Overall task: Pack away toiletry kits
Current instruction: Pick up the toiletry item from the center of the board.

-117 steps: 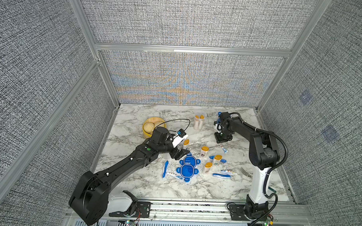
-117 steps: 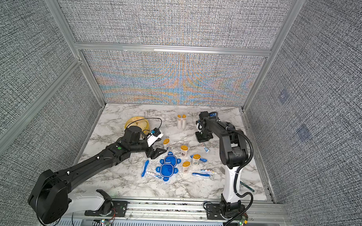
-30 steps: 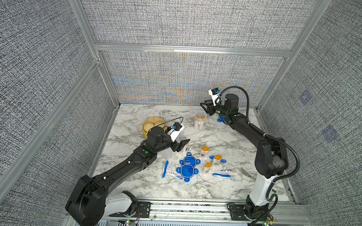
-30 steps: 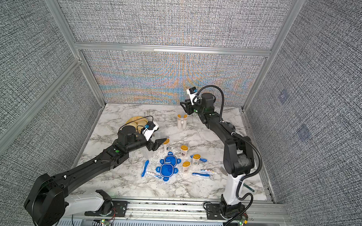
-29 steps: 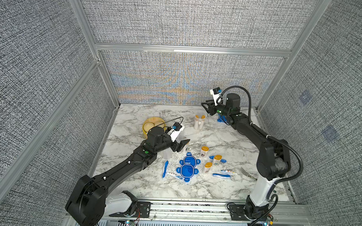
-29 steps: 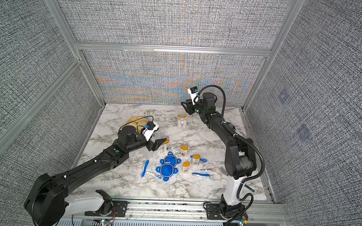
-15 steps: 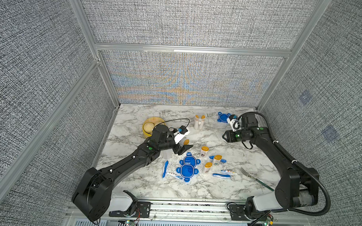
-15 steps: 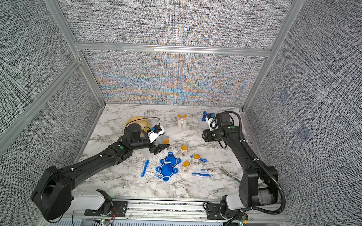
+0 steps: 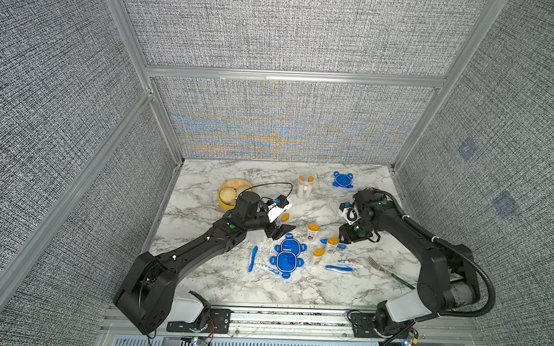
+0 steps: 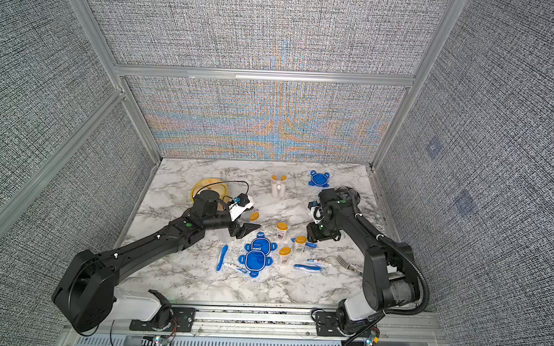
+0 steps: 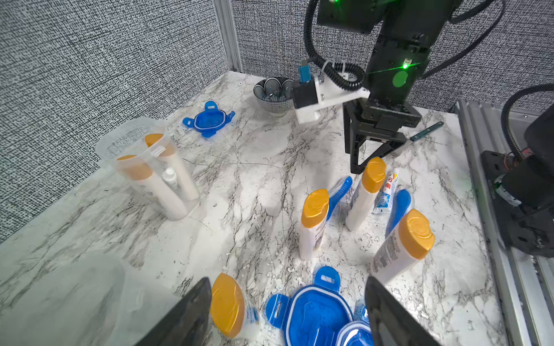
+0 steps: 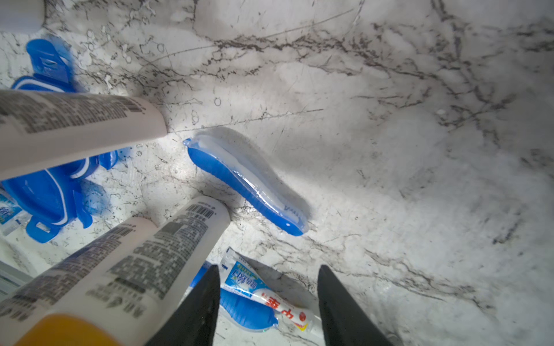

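Note:
A clear tub (image 9: pixel 304 187) (image 11: pixel 150 170) at the back holds two white bottles with orange caps. A blue lid (image 9: pixel 343 180) (image 11: pixel 209 119) lies to its right. Three bottles (image 9: pixel 312 232) (image 11: pixel 313 221) stand mid-table beside two blue lids (image 9: pixel 287 255). My left gripper (image 9: pixel 280 231) (image 11: pixel 287 314) is open above those lids, with another bottle (image 11: pixel 227 302) beside one finger. My right gripper (image 9: pixel 351 238) (image 12: pixel 268 275) hangs open over a toothpaste tube (image 12: pixel 260 290) and a blue toothbrush (image 12: pixel 245 179). A second clear tub (image 9: pixel 257 237) stands under my left wrist.
A yellow steamer (image 9: pixel 230 194) sits behind my left arm. A patterned bowl (image 11: pixel 274 93) stands in the far right corner. A fork (image 9: pixel 389 272) lies at the front right. Another toothbrush (image 9: pixel 252 258) and toothpaste tube (image 9: pixel 266 268) lie at the front.
My right arm has swung from high at the back down to the bottles in the middle, its jaws opening wider. A blue lid now lies at the back right. My left arm barely moved.

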Robot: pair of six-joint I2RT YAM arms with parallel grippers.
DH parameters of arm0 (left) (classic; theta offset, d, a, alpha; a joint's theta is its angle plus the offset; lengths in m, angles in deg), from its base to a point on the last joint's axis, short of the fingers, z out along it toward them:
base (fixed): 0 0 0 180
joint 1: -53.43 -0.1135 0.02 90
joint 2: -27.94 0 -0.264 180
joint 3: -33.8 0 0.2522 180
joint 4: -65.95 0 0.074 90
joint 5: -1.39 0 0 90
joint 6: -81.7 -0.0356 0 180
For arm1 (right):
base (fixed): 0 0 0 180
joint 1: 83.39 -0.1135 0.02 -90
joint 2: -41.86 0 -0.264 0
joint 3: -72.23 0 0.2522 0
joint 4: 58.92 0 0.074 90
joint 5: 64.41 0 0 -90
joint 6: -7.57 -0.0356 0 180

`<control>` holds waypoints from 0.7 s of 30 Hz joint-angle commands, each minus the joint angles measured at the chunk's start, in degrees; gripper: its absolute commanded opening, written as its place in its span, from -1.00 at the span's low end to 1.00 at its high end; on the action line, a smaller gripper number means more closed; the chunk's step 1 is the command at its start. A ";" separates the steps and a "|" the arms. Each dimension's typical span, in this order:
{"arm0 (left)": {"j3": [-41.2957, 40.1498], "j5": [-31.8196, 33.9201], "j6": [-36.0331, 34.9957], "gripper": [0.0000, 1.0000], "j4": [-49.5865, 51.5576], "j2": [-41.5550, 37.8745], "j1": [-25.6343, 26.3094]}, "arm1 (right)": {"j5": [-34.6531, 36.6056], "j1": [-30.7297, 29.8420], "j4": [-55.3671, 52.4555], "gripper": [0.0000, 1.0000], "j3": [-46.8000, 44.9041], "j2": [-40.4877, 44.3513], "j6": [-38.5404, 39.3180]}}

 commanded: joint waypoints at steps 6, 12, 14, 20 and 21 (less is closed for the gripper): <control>0.26 -0.20 0.00 0.58 -0.21 -0.28 -0.06 | 0.99 -0.16 -2.37 0.16 2.67 -5.64 2.06; -0.09 0.44 -0.20 0.59 0.18 -1.00 -0.06 | 0.33 -0.67 -1.28 0.19 5.22 -10.57 2.67; -0.09 0.83 -0.43 0.58 0.49 -1.25 -0.06 | 0.89 -1.07 -1.50 0.20 5.91 -12.00 2.79; -0.36 2.14 -0.97 0.58 0.76 -1.83 -0.06 | 2.34 -1.91 -1.63 0.26 7.12 -15.89 2.71; -0.45 2.36 -1.03 0.58 0.76 -1.91 -0.06 | 2.81 -2.09 -1.50 0.27 7.14 -16.40 2.70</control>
